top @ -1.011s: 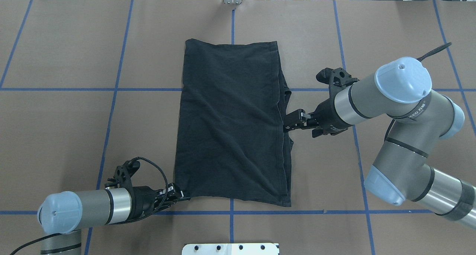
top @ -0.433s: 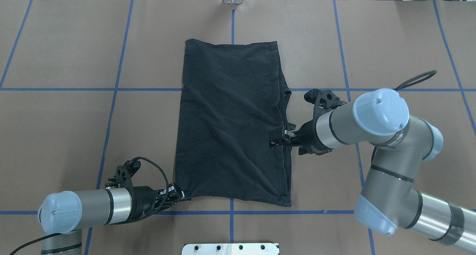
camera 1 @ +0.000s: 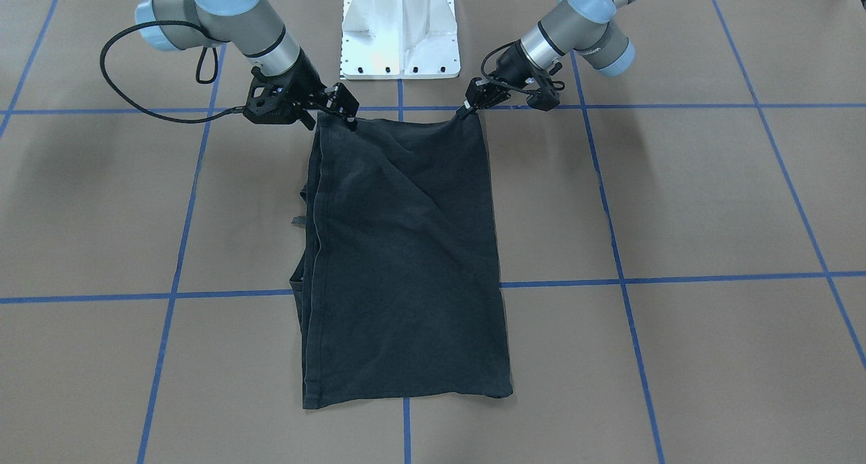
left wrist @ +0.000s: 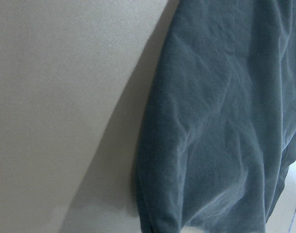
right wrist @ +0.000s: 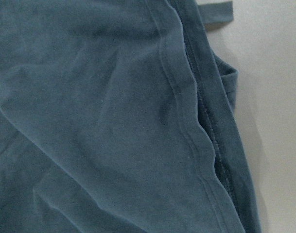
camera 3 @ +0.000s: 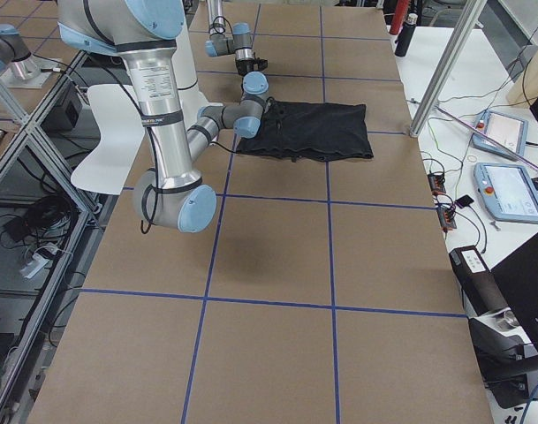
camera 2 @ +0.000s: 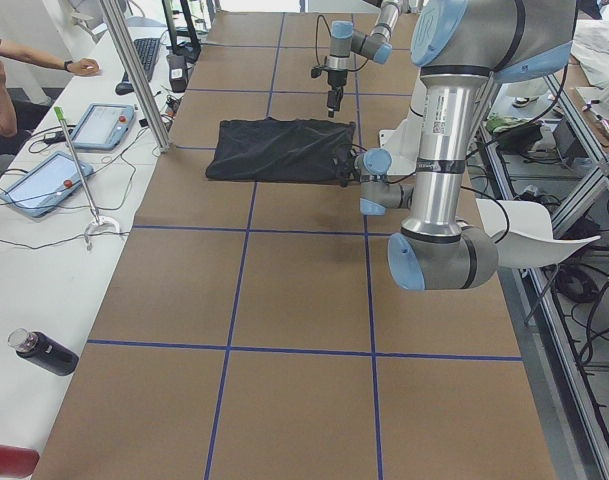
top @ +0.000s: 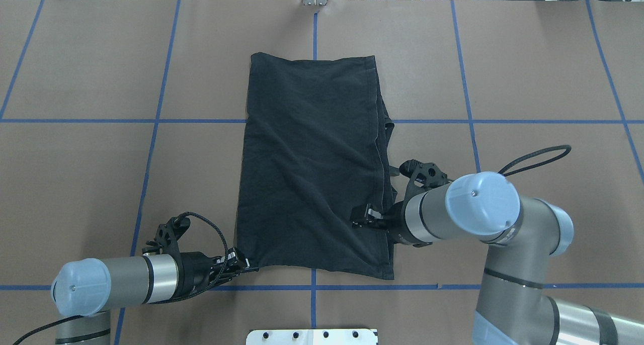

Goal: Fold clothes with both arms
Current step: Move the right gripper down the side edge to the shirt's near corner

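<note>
I am counting one black T-shirt [top: 312, 169], lying on one brown table [top: 75, 184]. I am working with two arms, my left arm [top: 126, 279] and my right arm [top: 432, 217]. Each is carrying one gripper, making two in all: the left gripper [top: 247, 266] and the right gripper [top: 358, 218]. One white pedestal base [camera 1: 400, 31] is standing between the arms. On the one white side bench [camera 2: 44, 250] I am seeing two tablets, a nearer tablet [camera 2: 44, 183] and a farther tablet [camera 2: 102, 125], along with one dark bottle [camera 2: 44, 352]. One upright metal post [camera 2: 134, 70] is rising there, and one person [camera 2: 2, 110] is showing at the edge.
</note>
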Robot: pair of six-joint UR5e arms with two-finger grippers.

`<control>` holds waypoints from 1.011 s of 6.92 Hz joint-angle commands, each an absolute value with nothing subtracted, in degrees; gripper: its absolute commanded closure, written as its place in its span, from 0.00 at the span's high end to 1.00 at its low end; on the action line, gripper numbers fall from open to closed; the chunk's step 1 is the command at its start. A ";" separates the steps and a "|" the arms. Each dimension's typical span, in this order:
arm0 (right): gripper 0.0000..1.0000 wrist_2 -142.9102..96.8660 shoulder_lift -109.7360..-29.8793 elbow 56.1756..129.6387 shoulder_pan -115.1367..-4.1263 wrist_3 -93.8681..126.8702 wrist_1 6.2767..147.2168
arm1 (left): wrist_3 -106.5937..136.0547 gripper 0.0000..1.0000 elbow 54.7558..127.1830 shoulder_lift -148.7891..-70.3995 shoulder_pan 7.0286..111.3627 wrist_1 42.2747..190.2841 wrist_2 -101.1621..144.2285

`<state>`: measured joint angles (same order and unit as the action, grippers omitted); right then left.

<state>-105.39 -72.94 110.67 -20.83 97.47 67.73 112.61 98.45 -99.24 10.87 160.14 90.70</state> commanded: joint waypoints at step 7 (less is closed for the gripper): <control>1.00 -102.92 -71.81 109.60 -14.06 97.91 76.99 | 112.85 0.00 98.44 -99.23 10.81 160.14 90.62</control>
<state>-103.04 -71.85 110.01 -14.02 98.05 76.98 112.89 98.40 -99.30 10.81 160.14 90.62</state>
